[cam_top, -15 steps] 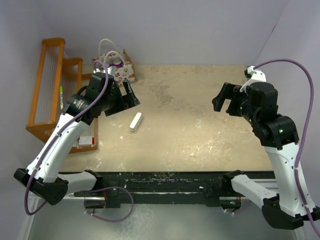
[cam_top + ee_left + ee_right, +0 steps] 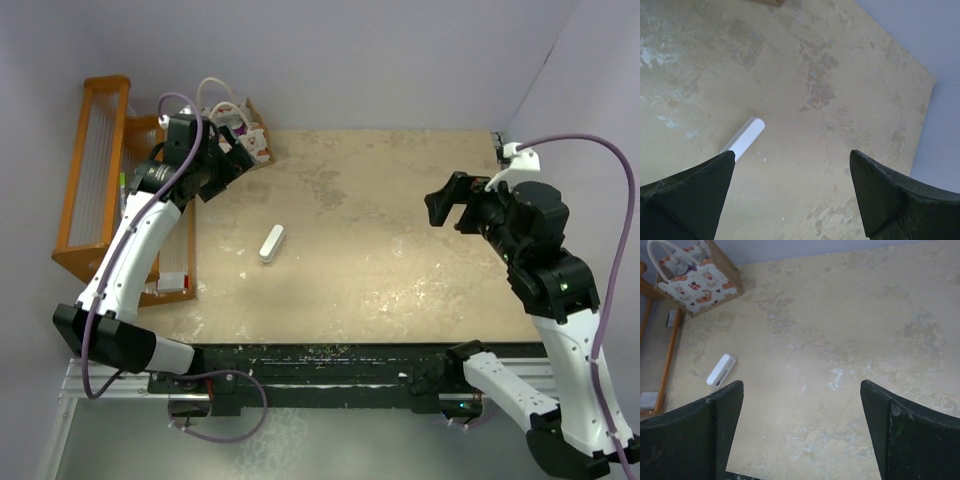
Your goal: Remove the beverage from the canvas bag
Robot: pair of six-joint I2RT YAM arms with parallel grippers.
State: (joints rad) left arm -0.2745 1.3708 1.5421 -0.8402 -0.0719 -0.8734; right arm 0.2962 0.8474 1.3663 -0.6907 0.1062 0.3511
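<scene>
The canvas bag (image 2: 250, 138) stands at the table's back left, with tan panels, a white printed face and white cord handles (image 2: 215, 92). It also shows in the right wrist view (image 2: 697, 282). The beverage is not clearly visible; the bag's inside is partly visible, with something purple and clear in it. My left gripper (image 2: 230, 158) is open and empty, right beside the bag's near-left side. In its wrist view the left gripper (image 2: 790, 155) looks down at the table and a small white bar. My right gripper (image 2: 450, 205) is open and empty over the right of the table, far from the bag; its wrist view (image 2: 800, 385) shows the same.
A small white bar (image 2: 271, 243) lies on the table in front of the bag, and shows in the left wrist view (image 2: 742, 137) and the right wrist view (image 2: 721, 370). An orange wooden rack (image 2: 95, 170) stands along the left edge. Grey walls close the back and right.
My left arm has swung back and left, bringing its gripper from near the white bar up against the bag. The right arm has shifted slightly.
</scene>
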